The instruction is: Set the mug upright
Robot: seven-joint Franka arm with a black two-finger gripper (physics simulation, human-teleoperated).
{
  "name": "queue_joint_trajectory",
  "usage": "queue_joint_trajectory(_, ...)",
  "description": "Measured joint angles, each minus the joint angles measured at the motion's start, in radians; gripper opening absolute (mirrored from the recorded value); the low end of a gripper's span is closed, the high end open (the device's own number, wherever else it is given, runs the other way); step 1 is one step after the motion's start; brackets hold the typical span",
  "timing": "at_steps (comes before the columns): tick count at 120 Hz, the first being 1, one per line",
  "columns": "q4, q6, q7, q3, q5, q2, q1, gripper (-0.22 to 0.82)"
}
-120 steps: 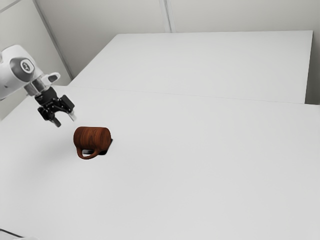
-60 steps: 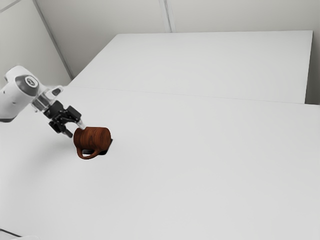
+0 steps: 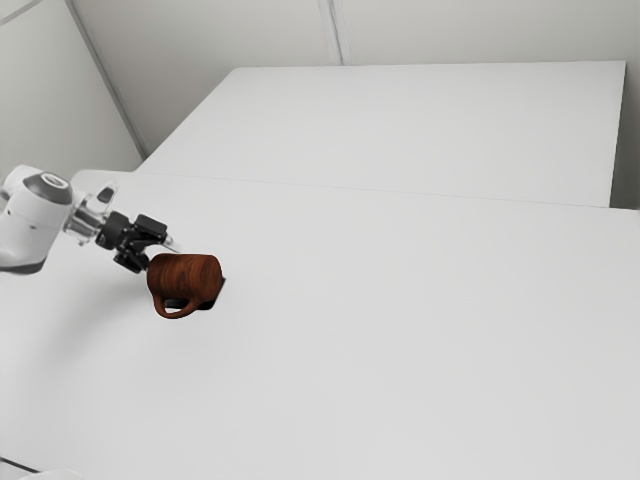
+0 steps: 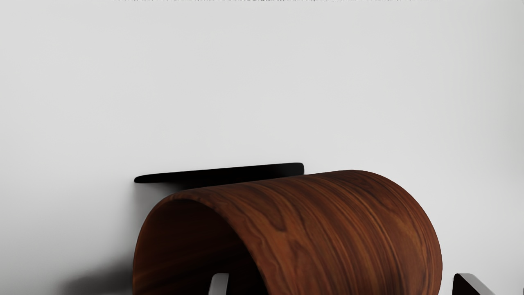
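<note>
Basically had gripper nr mug lying sideways, w/ fingers apart, one tip nr mug's mouth.

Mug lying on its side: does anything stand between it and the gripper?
Nothing visible stands between the open gripper and the mug. The fingertips stand apart, one at the mug's mouth, the other past its opposite end. A dark shape lies by the mug's far side from the gripper.
</note>
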Motion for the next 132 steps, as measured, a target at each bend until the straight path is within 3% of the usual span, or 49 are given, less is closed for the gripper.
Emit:
queue_joint_trajectory(19, -0.014, -0.001, 0.059, 0.000, -0.063, 0.005, 0.006, 0.54)
queue_joint_trajectory(48, -0.020, 0.002, 0.129, -0.002, -0.107, 0.009, 0.007, 0.14)
queue_joint_trajectory(67, -0.021, 0.012, 0.158, -0.021, -0.107, -0.006, 0.009, -0.02)
queue_joint_trajectory(93, -0.072, 0.021, 0.189, -0.042, -0.111, -0.088, 0.010, -0.13)
queue_joint_trajectory(132, -0.123, 0.052, 0.205, -0.067, -0.057, -0.257, -0.046, -0.14)
